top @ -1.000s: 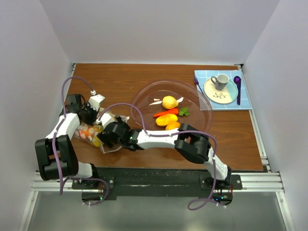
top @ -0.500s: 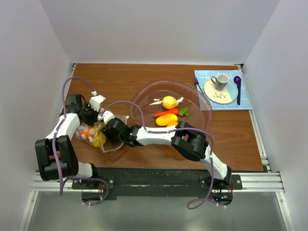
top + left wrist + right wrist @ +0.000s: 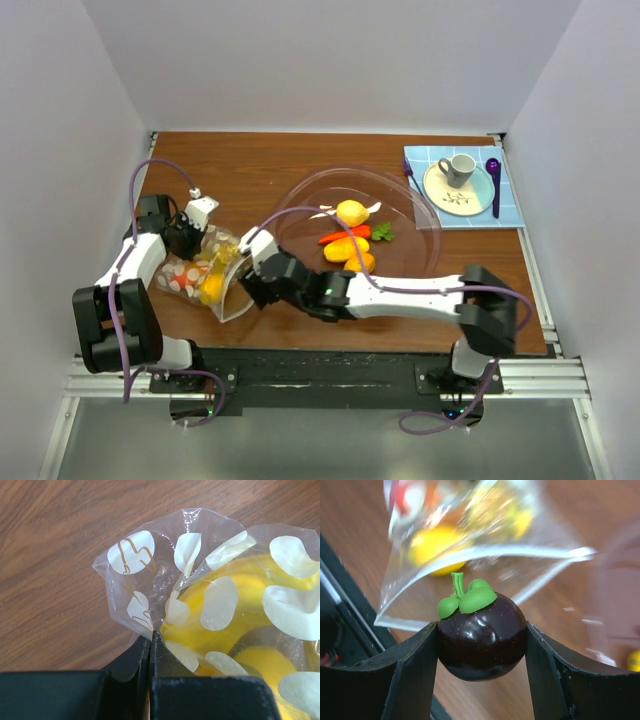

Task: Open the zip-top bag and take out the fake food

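The zip-top bag (image 3: 200, 272), clear with white spots, lies at the left, its open mouth facing right. My left gripper (image 3: 190, 240) is shut on the bag's back corner (image 3: 145, 625); yellow fake food (image 3: 240, 605) shows through the plastic. My right gripper (image 3: 250, 285) is just outside the bag's mouth, shut on a dark purple mangosteen (image 3: 481, 637) with a green top. Beyond it the bag (image 3: 485, 565) holds a yellow piece (image 3: 437, 547). More fake food, yellow and orange pieces (image 3: 347, 247) and a carrot (image 3: 345, 235), lies in the clear bowl.
The large clear pink-tinted bowl (image 3: 420, 225) stands mid-table, right of the bag. A blue placemat (image 3: 510, 210) at the back right carries a plate, a grey cup (image 3: 460, 167), a purple spoon (image 3: 493, 180) and a fork.
My right gripper has drawn back out of the bag's mouth to the right with the mangosteen, and its arm has swung out to the right. The left gripper has kept its hold.
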Controlling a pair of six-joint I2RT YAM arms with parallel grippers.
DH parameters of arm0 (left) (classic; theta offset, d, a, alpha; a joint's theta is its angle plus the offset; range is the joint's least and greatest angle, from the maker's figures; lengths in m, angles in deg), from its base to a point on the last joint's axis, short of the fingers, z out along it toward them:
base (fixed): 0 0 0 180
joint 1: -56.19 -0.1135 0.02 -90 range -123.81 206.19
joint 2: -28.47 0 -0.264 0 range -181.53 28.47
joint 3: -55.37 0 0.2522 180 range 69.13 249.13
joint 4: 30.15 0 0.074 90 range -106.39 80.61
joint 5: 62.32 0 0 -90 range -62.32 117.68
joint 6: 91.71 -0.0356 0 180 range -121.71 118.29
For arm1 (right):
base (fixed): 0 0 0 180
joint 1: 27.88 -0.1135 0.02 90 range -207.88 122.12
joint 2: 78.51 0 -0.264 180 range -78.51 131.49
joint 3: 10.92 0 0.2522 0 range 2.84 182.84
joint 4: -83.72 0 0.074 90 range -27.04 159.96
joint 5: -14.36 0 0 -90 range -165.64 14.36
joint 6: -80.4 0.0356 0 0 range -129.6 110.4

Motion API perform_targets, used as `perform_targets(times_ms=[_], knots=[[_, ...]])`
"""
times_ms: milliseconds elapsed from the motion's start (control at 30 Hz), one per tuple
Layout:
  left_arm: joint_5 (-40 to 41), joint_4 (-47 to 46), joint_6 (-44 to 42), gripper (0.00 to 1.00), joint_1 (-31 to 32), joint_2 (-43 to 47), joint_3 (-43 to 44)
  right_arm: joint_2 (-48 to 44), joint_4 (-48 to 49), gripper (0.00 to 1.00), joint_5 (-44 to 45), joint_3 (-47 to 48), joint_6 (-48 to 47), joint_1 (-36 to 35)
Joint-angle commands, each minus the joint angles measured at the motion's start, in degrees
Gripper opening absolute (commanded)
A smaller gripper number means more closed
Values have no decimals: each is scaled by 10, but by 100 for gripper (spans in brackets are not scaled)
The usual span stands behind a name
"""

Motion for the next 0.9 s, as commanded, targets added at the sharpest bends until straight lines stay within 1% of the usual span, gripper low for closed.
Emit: perform_targets(times_ms=[0, 33, 67, 133, 167, 233, 267, 333, 367, 400, 433, 600, 700, 733, 767, 800, 833, 867], knots=[[-4, 17, -6, 0, -3, -2, 22, -89, -2, 5, 69, -28, 15, 78], [-12, 24, -7, 0, -3, 0, 22, -96, -22, 3, 74, -30, 31, 98], [-17, 28, -8, 0, -3, 4, 22, -99, -34, 0, 91, -30, 38, 135], [-28, 38, -10, 0, -2, 11, 22, -93, -75, 0, 95, -24, 53, 170], [-30, 40, -11, 0, -1, 13, 23, -90, -79, 0, 97, -23, 55, 194], [-33, 44, -12, 0, -2, 18, 21, -74, -90, 0, 113, -28, 52, 208], [-33, 45, -11, 0, -2, 19, 21, -65, -98, 17, 122, -24, 54, 222], [-33, 48, -15, 0, -1, 19, 18, -47, -113, 41, 116, -17, 55, 232], [-32, 48, -15, 0, -1, 20, 17, -43, -114, 73, 118, -10, 54, 234], [-31, 46, -17, 0, -1, 19, 15, -41, -114, 87, 120, -9, 53, 234], [-29, 46, -17, 0, -1, 20, 13, -40, -113, 99, 121, -5, 52, 234], [-29, 43, -18, 0, -1, 20, 10, -57, -107, 99, 128, 17, 33, 223], [-30, 36, -16, 0, -1, 18, 9, -87, -63, 99, 135, 2, -17, 163], [-30, 36, -14, 0, -1, 17, 10, -92, -57, 99, 138, 1, -37, 124], [-30, 35, -13, 0, -1, 12, 11, -92, -55, 98, 136, 4, -43, 105], [-29, 33, -12, 0, -1, 8, 13, -90, -51, 94, 133, 4, -46, 88], [-28, 32, -11, 0, -1, 5, 14, -90, -44, 86, 130, 2, -47, 56], [-27, 30, -7, 0, -1, 1, 15, -87, -34, 83, 126, -9, -47, 42]])
